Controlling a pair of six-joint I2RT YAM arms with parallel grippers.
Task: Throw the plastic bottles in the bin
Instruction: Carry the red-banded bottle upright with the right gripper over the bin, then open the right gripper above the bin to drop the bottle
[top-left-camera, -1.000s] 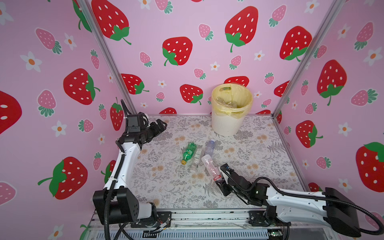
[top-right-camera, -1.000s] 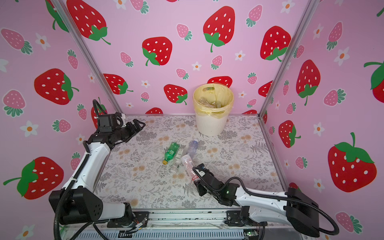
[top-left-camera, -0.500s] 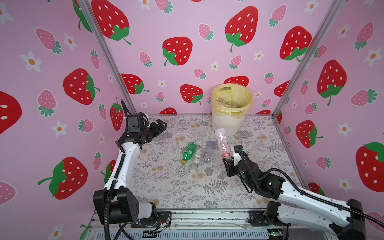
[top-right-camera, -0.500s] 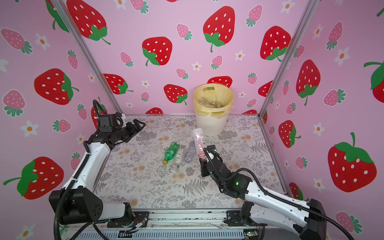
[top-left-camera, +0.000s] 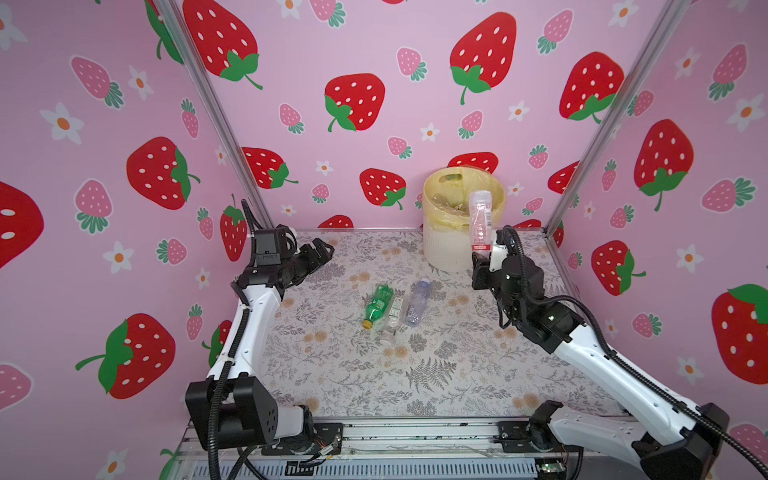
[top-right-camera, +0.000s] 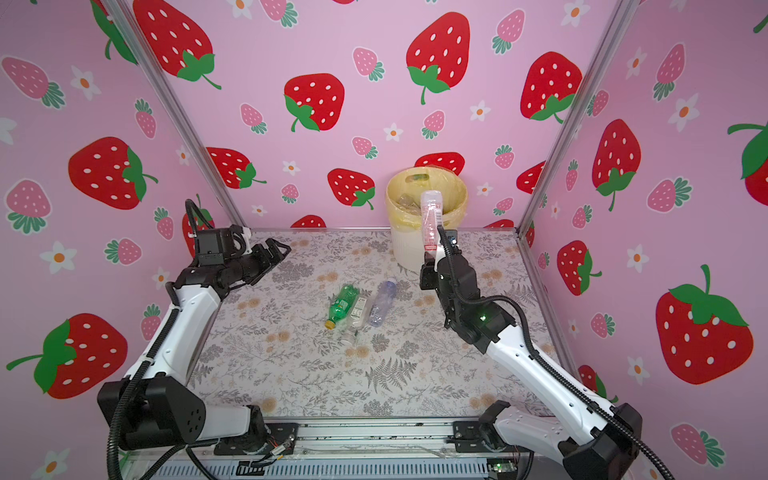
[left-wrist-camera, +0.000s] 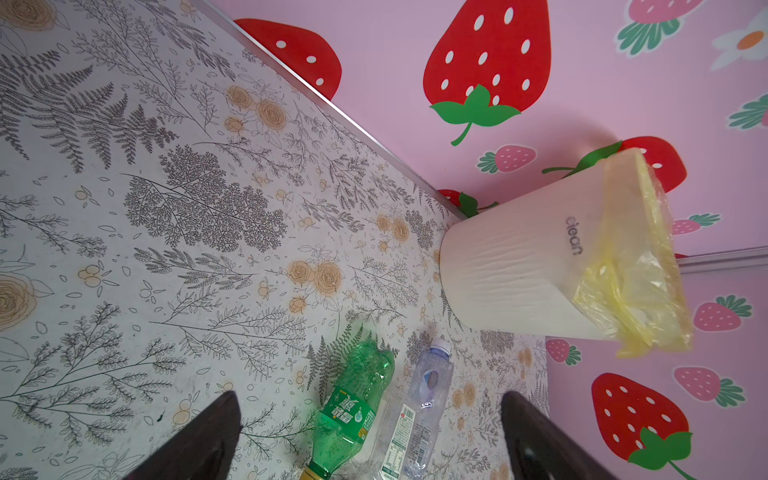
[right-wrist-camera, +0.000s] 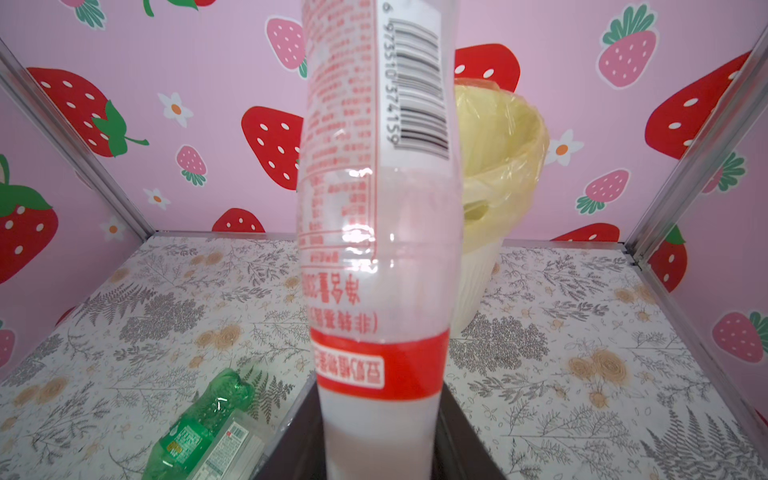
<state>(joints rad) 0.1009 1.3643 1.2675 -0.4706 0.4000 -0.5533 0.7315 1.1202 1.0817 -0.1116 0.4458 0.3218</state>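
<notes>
Top views: right end effector (top-left-camera: 482, 255) clamped on the neck end of a clear bottle with red label (top-left-camera: 480, 220), bottle standing upright above the jaws, base up, in front of the bin (top-left-camera: 446, 249) near the counter's back right corner. From this angle the bottle overlaps the bin rim but looks to be just short of the opening, not over it. Bin has a yellow liner (top-right-camera: 405, 208) and some bottles already inside. Three bottles lie side by side mid counter (top-left-camera: 332, 374): green bottle (top-left-camera: 377, 305), small clear labelled bottle (top-left-camera: 394, 312), clear blue-tinted bottle (top-left-camera: 417, 301). Left end effector (top-left-camera: 322, 249) idles at back left above the counter, jaws apart, empty.

Left wrist view: dark fingers (left-wrist-camera: 199, 440) spread wide, nothing between them. Green bottle (left-wrist-camera: 353, 411) and the two clear ones lie beyond the tips, bin (left-wrist-camera: 519, 274) past them by the wall.

Right wrist view: held bottle (right-wrist-camera: 378, 249) fills the centre, pinched at the narrow end between the dark jaws; bin (right-wrist-camera: 486, 266) behind it, slightly to one side. Green bottle (right-wrist-camera: 203, 424) on the counter below.

Step in hand: carrying phase of a drop-off. Next move likely calls for pushing forward until the bottle is over the liner opening, tipping it toward the bin, then opening the jaws. Three bottles left after that.
</notes>
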